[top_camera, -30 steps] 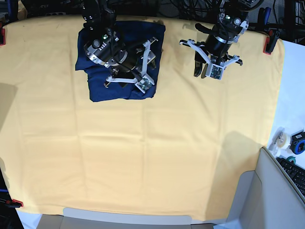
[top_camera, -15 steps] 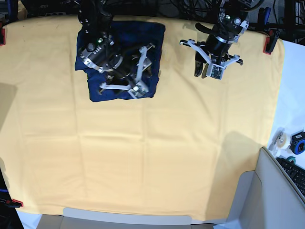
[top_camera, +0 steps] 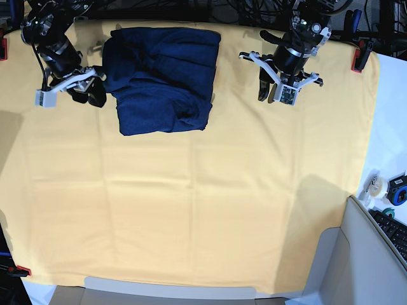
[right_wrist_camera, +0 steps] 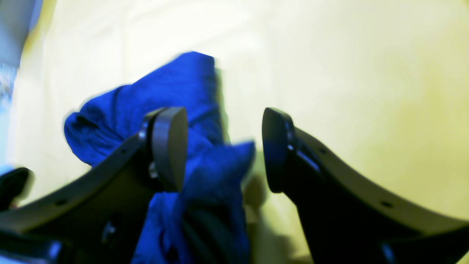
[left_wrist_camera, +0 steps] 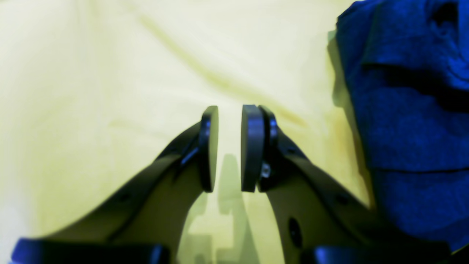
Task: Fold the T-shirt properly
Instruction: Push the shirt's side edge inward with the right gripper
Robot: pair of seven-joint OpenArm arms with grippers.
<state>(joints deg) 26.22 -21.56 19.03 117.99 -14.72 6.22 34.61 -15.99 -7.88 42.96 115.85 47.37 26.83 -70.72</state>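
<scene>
Lying beside right tool [top_camera: 95, 95]: T-shirt [top_camera: 162, 79]

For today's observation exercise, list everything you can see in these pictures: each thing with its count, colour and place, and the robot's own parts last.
T-shirt: one, dark navy blue, folded into a rough rectangle at the far left-centre of the table.
Table cloth: one, yellow, covering the table.
Clamps: red and black, at the cloth's edges.
Tape roll: one, pale, off the cloth at the right edge.
Keyboard: one, black, lower right.
Left gripper: one, black and white, right of the shirt, jaws slightly apart, holding nothing.
Right gripper: one, black and white, left of the shirt, open.
</scene>
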